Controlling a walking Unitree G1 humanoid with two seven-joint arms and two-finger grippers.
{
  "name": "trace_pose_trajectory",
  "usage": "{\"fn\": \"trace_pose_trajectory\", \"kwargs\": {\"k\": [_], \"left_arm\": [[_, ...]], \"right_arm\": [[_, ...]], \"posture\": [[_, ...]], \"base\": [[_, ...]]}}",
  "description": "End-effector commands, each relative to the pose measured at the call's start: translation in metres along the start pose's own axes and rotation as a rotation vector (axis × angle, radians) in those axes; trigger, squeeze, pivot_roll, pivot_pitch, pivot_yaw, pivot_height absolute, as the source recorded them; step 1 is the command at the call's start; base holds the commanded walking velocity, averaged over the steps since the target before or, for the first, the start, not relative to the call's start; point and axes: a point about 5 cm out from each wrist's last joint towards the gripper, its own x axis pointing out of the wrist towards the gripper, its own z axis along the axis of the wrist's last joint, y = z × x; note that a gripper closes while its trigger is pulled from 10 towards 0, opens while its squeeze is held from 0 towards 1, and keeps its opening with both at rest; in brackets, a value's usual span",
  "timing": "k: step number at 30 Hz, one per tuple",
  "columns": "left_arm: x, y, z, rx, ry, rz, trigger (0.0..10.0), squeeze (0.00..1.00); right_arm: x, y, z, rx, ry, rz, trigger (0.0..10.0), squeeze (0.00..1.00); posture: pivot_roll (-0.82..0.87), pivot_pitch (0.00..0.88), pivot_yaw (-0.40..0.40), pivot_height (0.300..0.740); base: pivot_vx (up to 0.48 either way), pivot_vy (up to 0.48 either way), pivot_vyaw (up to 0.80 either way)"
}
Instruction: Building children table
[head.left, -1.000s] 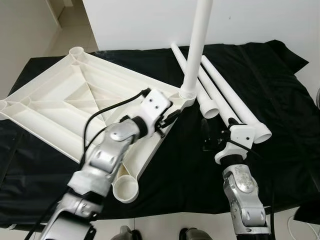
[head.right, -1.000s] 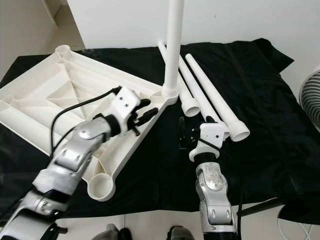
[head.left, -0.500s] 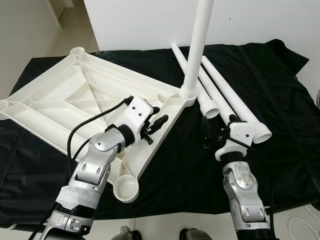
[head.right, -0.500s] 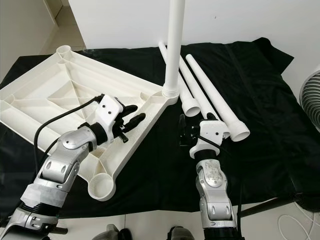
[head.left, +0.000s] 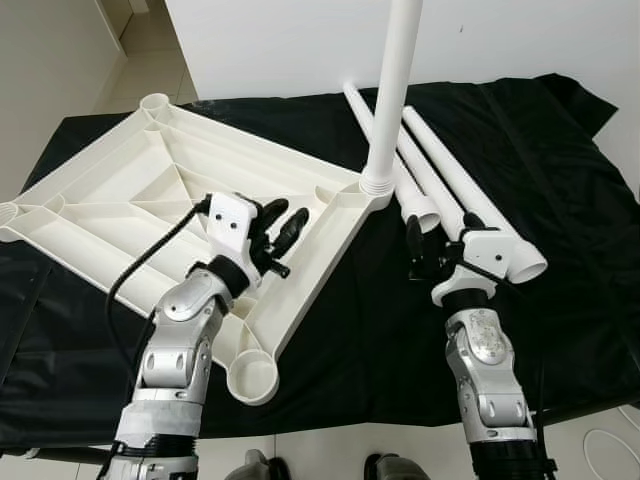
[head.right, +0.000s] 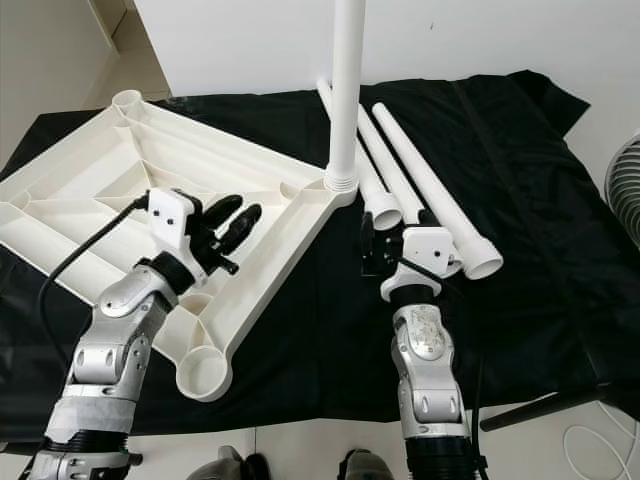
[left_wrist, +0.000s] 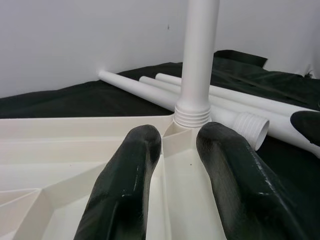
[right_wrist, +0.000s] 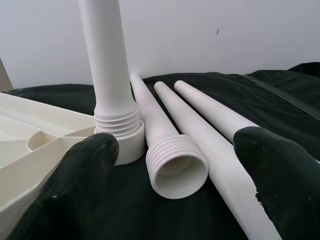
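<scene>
Tabletop (head.left: 150, 190): inverted, no readable markings.
Leg (head.left: 395, 90): upright in tabletop's corner.
Left gripper (head.left: 283, 226): parted, above tabletop.
Right gripper (head.left: 440, 240): parted, beside tabletop.

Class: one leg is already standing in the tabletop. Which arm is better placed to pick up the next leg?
Probably right: the right gripper is open beside the loose legs, while the left gripper hovers over the tabletop.
</scene>
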Motion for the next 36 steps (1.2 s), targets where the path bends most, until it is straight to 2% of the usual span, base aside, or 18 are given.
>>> {"fn": "trace_pose_trajectory", "kwargs": {"k": [1, 3, 8, 12, 13, 20, 24, 27, 29, 36], "left_arm": [[-0.004, 0.021, 0.004, 0.008, -0.021, 0.369, 10.0, 0.00], [-0.004, 0.021, 0.004, 0.008, -0.021, 0.369, 10.0, 0.00], [0.010, 0.019, 0.009, -0.003, -0.030, 0.319, 10.0, 0.00], [0.014, 0.017, 0.007, -0.021, -0.008, 0.282, 10.0, 0.00], [0.015, 0.018, 0.006, -0.029, -0.004, 0.267, 10.0, 0.00], [0.019, 0.012, 0.005, -0.073, -0.008, 0.256, 10.0, 0.00], [0.031, 0.008, 0.014, -0.065, -0.041, 0.221, 10.0, 0.00], [0.033, 0.009, 0.016, -0.065, -0.050, 0.219, 10.0, 0.00], [0.034, 0.014, 0.020, -0.066, -0.070, 0.228, 10.0, 0.00], [0.034, 0.014, 0.017, -0.065, -0.060, 0.228, 10.0, 0.00]], "right_arm": [[0.002, 0.000, -0.002, 0.008, 0.003, -0.004, 10.0, 0.00], [0.002, 0.000, -0.002, 0.008, 0.003, -0.004, 10.0, 0.00], [0.011, -0.010, -0.002, -0.016, -0.016, -0.011, 10.0, 0.00], [0.014, -0.010, -0.001, -0.024, -0.025, -0.003, 10.0, 0.00], [0.018, -0.006, 0.001, -0.023, -0.036, 0.010, 10.0, 0.00], [0.023, -0.002, 0.002, -0.035, -0.055, 0.031, 10.0, 0.00], [0.032, -0.009, 0.010, -0.014, -0.087, 0.028, 10.0, 0.00], [0.035, -0.008, 0.013, -0.006, -0.098, 0.033, 10.0, 0.00], [0.044, -0.003, 0.022, 0.014, -0.130, 0.065, 10.0, 0.00], [0.044, 0.001, 0.013, 0.014, -0.116, 0.073, 10.0, 0.00]], "posture": [[-0.10, 0.129, 0.174, 0.740], [-0.10, 0.129, 0.174, 0.740], [-0.09, 0.137, 0.199, 0.740], [-0.09, 0.132, 0.188, 0.740], [-0.08, 0.123, 0.156, 0.740], [-0.11, 0.093, 0.190, 0.740], [-0.09, 0.044, 0.140, 0.740], [-0.09, 0.038, 0.137, 0.740], [-0.09, 0.006, 0.123, 0.740], [-0.06, 0.000, 0.118, 0.740]], "base": [[0.000, 0.000, 0.00], [0.000, 0.000, 0.00], [0.000, 0.000, 0.00], [0.000, 0.000, 0.00], [0.000, 0.000, 0.00], [0.000, 0.000, 0.00], [0.000, 0.000, 0.00], [0.000, 0.000, 0.00], [0.000, 0.000, 0.00], [0.000, 0.000, 0.00]]}}
